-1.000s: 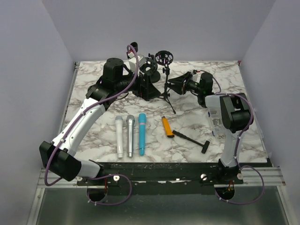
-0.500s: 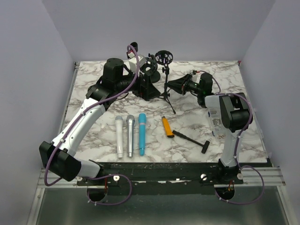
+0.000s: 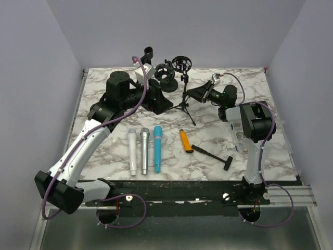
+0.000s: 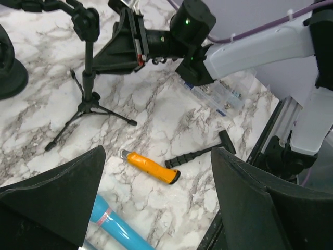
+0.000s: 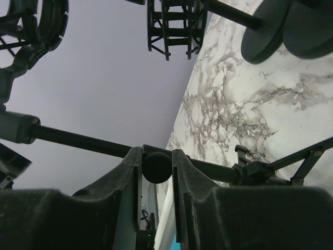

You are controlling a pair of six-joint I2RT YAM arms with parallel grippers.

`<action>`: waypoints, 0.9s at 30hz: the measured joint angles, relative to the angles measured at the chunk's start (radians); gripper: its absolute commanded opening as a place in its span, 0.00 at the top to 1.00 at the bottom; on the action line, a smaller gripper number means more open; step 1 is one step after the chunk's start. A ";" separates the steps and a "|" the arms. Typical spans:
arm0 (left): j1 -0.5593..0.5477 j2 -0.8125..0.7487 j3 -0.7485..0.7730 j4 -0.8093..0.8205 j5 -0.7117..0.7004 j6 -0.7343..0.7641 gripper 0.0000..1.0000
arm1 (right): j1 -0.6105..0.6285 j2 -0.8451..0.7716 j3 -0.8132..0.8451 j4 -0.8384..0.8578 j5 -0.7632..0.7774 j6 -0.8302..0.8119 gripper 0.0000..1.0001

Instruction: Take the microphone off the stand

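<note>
Here, right tool clenched on stand; left tool released; orange cutter, hammer nearby.

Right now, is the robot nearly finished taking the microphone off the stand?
Not nearly. Done: the right end effector is shut on the tripod stand, holding it. In hand: the left end effector hangs open and empty. Left: the pulling out itself; I can't make out a microphone in the ring mount.

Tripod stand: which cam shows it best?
Top external: the whole tripod stand shows, ring mount to feet, with the right gripper at its pole. Left wrist gives the pole and legs larger, top cut off. Right wrist shows only part of the stand, the pole clamped between its fingers.
</note>
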 measured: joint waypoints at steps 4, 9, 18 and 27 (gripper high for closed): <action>0.000 -0.034 -0.008 0.038 -0.021 0.005 0.17 | 0.000 0.045 -0.004 0.151 0.000 -0.011 0.99; 0.000 -0.022 -0.008 0.040 -0.040 0.016 0.16 | -0.001 0.080 0.013 0.244 -0.013 -0.047 0.99; 0.000 -0.003 -0.008 0.041 -0.043 0.019 0.16 | -0.006 0.114 0.048 0.316 -0.057 -0.150 0.99; 0.000 0.023 -0.008 0.041 -0.044 0.019 0.16 | -0.008 0.042 0.057 0.174 -0.116 -0.462 0.99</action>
